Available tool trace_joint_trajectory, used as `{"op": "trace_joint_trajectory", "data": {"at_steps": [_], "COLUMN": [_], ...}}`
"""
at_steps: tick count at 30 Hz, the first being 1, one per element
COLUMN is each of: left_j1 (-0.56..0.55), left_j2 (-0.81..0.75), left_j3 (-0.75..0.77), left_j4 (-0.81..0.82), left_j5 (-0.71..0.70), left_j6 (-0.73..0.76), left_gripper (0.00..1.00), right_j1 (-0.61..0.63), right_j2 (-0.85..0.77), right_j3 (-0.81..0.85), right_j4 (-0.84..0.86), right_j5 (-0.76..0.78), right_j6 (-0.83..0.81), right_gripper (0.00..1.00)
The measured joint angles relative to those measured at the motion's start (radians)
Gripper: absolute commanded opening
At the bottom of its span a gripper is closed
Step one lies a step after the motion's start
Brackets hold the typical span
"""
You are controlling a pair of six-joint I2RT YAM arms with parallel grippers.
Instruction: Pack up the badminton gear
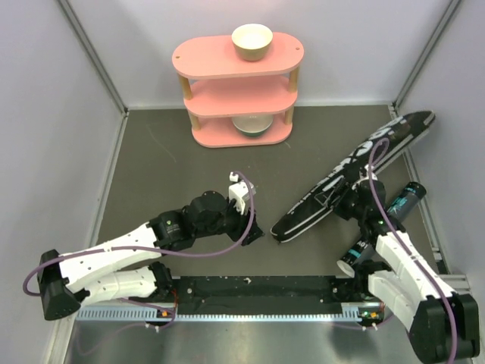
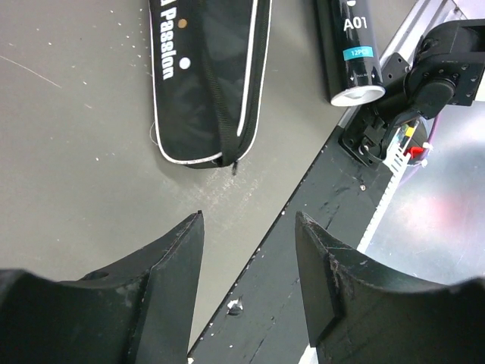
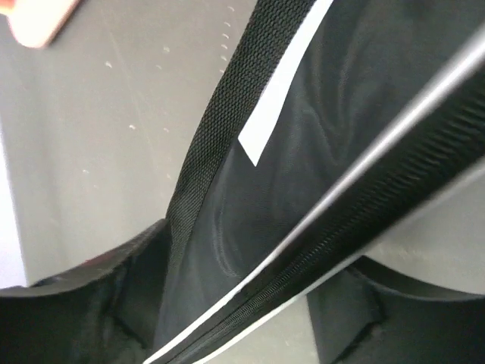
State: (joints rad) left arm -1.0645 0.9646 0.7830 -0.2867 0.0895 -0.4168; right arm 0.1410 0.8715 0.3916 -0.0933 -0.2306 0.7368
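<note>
The long black bag lies diagonally on the mat at the right, and its near end with the zip shows in the left wrist view. The black tube lies beside the bag on its right, with its white-rimmed end towards me. My right gripper is low over the middle of the bag, open, with a finger on each side of the zipped edge. My left gripper is open and empty, a short way left of the bag's near end. No rackets or shuttlecocks are in view.
A pink three-tier shelf stands at the back with a cream bowl on top and another on the bottom tier. A black rail runs along the near edge. Walls close in the left, back and right.
</note>
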Motion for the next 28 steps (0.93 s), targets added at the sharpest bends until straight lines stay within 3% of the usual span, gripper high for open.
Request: {"op": "trace_joint_trajectory", "data": {"at_steps": [2, 8, 15, 19, 21, 25, 28], "left_j1": [0.0, 0.0, 0.0, 0.001, 0.001, 0.001, 0.001], "left_j2": [0.0, -0.007, -0.118, -0.172, -0.198, -0.27, -0.343], "left_j3": [0.0, 0.0, 0.001, 0.012, 0.012, 0.011, 0.003], "left_j4": [0.002, 0.0, -0.007, -0.014, -0.013, -0.008, 0.01], "left_j5": [0.003, 0.002, -0.02, -0.04, -0.051, -0.107, -0.149], "left_j6": [0.0, -0.001, -0.011, -0.027, -0.031, -0.044, -0.054], "left_gripper": [0.56, 0.57, 0.59, 0.6, 0.61, 0.62, 0.71], "right_j1": [0.0, 0.0, 0.0, 0.0, 0.0, 0.0, 0.0], "right_j2": [-0.043, -0.053, -0.117, -0.155, -0.178, -0.281, -0.4], "right_j3": [0.005, 0.117, 0.272, 0.371, 0.398, 0.417, 0.417], "right_j4": [-0.093, -0.433, -0.636, -0.665, -0.662, -0.646, -0.618], "right_j5": [0.026, 0.114, 0.163, 0.141, 0.116, 0.06, 0.01], "right_j6": [-0.011, -0.048, -0.076, -0.133, -0.174, -0.25, -0.288], "right_gripper": [0.79, 0.82, 0.83, 0.86, 0.96, 0.99, 0.99]}}
